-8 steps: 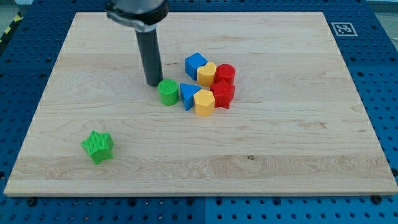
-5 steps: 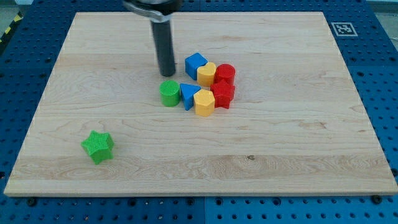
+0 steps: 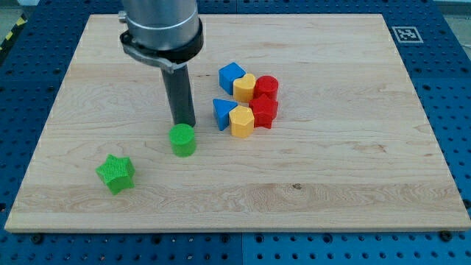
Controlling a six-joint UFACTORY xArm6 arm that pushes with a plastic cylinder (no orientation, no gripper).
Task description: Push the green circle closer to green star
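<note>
The green circle (image 3: pixel 182 140) is located left of centre in the frame, with the green star (image 3: pixel 115 174) near it to the lower left. My tip (image 3: pixel 184 124) is set against the circle's upper edge, opposite the star, so a push toward the lower left is indicated. No jaws are fitted. No legible writing is seen.

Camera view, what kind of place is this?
Probably a robotics lab bench: a wooden board on a blue perforated table, a fiducial marker just outside the board's upper right corner, and my tip just above the green circle.
</note>
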